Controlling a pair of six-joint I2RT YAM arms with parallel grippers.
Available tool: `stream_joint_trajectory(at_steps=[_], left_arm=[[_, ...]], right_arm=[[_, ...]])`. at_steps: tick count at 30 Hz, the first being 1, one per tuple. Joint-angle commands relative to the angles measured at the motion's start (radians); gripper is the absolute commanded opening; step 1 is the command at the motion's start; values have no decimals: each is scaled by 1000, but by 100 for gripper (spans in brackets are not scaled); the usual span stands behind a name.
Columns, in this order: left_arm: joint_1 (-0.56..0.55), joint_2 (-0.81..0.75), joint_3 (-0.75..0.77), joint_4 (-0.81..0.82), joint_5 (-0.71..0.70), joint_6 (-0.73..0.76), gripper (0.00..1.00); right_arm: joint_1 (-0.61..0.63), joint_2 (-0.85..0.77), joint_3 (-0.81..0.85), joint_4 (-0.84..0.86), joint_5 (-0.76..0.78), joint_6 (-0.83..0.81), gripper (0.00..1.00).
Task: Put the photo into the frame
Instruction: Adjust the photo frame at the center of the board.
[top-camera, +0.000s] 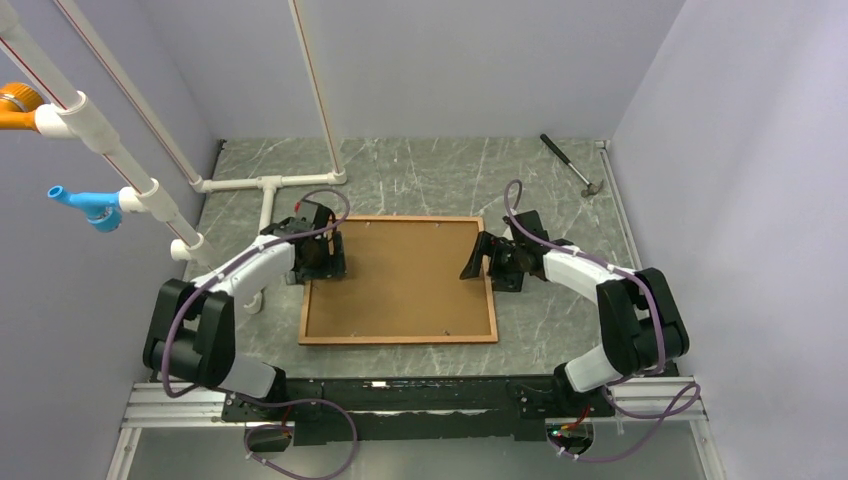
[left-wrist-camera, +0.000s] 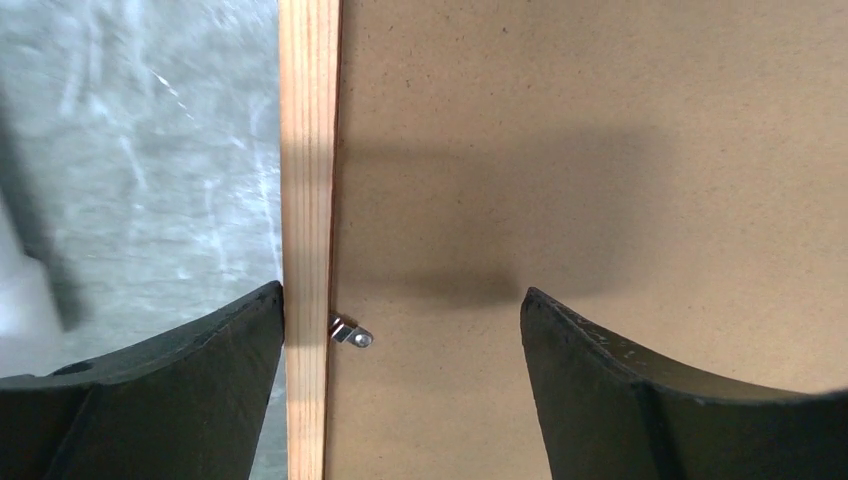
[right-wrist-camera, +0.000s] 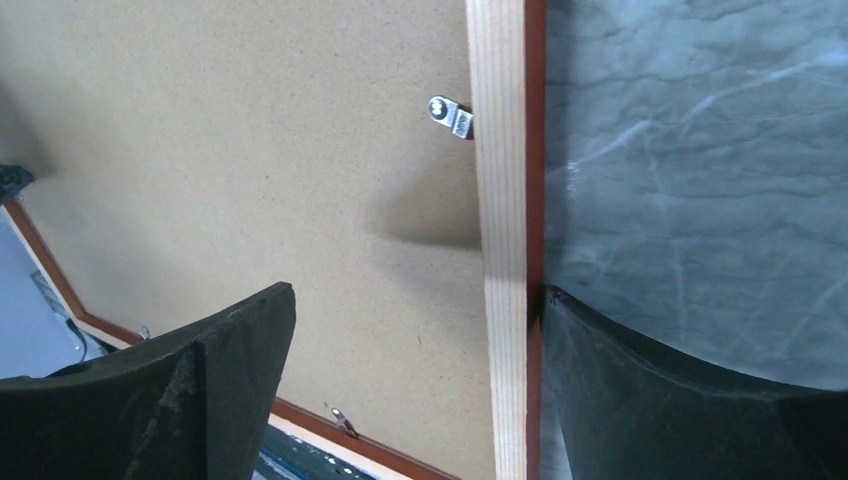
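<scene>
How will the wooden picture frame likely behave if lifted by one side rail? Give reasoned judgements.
Probably stiff: the wooden picture frame has rails of grained wood. Likely to tilt if held by one thin rail, being wide and flat. The fibreboard backing panel may stay put if its small metal clips hold.
</scene>
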Motion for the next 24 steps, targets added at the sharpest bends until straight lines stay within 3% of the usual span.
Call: stream_joint_trajectory(at_steps=[1,8,17,21,24], left_arm=[[-21,-129,66,-57,-59,28,91],[-32,-413,-45,-33,56,57,99],[-38,-718,-166,74,330,79,99],[-55,-760,-176,106,408,109,99],[-85,-766,-166,119,438,136,99]], right_arm=[[47,-19,-9,16,-80,63,96],[61,-126,-48,-180,80,8,97],[136,-173,-67,-339,187,44,85],[201,-143,-70,-351,231,80,74],[220,-124,-84,-331,235,99,59]])
